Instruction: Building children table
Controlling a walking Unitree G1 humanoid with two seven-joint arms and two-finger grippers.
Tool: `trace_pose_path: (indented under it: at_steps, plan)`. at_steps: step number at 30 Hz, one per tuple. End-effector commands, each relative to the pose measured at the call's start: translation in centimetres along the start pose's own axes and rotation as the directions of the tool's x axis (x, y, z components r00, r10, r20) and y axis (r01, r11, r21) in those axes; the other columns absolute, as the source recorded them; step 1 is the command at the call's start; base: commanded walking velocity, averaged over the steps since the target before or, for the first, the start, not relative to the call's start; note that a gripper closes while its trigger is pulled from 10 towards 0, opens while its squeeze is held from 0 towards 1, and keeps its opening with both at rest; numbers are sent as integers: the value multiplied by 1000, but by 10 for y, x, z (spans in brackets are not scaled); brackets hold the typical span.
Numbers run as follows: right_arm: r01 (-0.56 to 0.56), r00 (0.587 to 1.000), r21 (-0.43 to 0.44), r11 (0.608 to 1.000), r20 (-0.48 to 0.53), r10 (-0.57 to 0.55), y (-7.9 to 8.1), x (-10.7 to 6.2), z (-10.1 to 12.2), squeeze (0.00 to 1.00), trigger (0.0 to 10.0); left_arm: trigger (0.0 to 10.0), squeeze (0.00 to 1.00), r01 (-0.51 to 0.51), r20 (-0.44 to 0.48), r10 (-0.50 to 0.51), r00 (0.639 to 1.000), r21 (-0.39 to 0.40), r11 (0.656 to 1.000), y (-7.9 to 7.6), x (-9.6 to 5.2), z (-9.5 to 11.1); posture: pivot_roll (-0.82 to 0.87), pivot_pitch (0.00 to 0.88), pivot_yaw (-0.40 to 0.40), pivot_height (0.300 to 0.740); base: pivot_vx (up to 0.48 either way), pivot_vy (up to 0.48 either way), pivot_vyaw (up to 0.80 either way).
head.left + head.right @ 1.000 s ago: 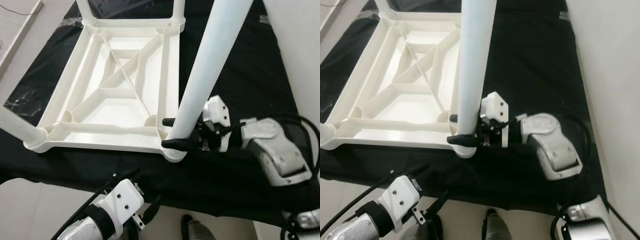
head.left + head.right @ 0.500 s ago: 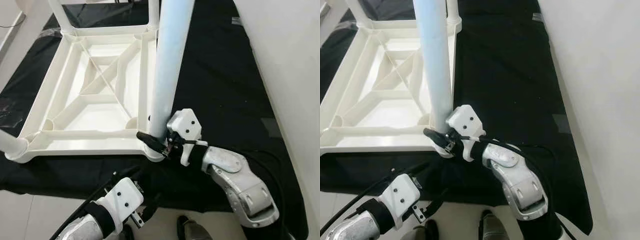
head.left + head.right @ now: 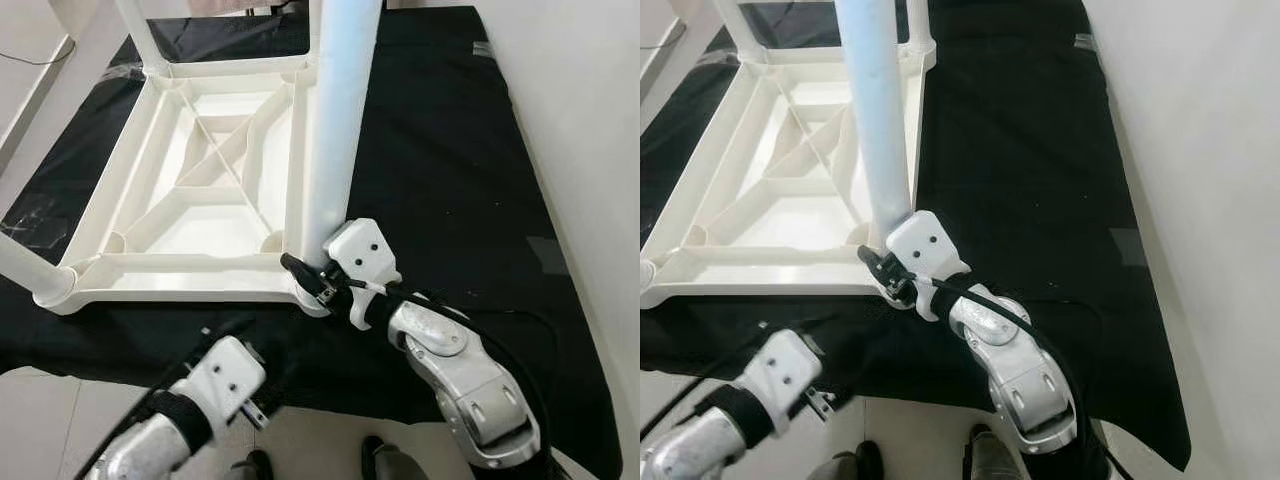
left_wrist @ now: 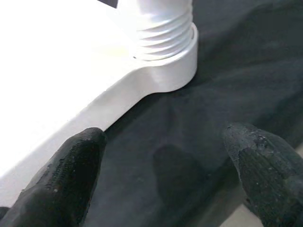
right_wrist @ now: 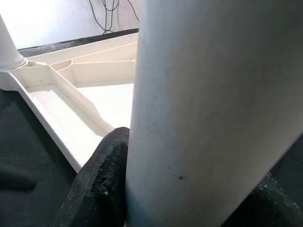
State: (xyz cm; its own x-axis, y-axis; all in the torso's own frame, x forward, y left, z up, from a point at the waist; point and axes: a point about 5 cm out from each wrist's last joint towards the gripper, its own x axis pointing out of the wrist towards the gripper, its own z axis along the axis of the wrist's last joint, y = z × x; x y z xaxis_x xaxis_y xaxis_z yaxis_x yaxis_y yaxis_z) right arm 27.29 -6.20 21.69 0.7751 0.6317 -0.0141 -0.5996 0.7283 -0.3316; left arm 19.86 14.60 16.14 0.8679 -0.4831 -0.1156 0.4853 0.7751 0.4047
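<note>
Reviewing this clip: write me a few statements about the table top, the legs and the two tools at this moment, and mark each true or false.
1. The white plastic table top lies upside down on the black cloth. True.
2. The right tool is closed on the white cylindrical leg near its base. True.
3. The left tool is clamped on a leg. False: its fingers are spread over the cloth, beside a corner socket.
4. The gripped leg lies flat on the cloth. False: it stands upright at the near right corner.
5. The table top's underside has diagonal ribs. True.
</note>
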Motion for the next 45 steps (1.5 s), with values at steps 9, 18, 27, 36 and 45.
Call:
trace_pose_path:
  at_steps: [9,18,27,36,45]
  plan:
    - [233,938,-119,965,-234,-255,-37,10,-40,0,10000,10000,0,-201,121,202,972,-25,979,80,-3,28,12,251,1,740,0,0,0]
    - [253,934,-101,962,-235,-271,-42,24,-36,0,10000,10000,0,128,441,-63,895,-120,984,98,7,101,7,230,12,740,0,0,0]
    - [194,964,-57,979,-172,-201,-29,39,-25,0,10000,10000,0,288,538,-174,825,-136,948,130,41,147,11,211,22,740,0,0,0]
    - [149,980,-40,988,-129,-153,-19,45,-17,0,10000,10000,1000,441,546,-298,783,-150,885,128,72,163,0,208,37,740,0,0,0]
    - [93,992,-37,995,-84,-96,-9,52,-10,0,10000,10000,0,634,496,-519,696,-87,768,105,110,178,-7,212,46,740,0,0,0]
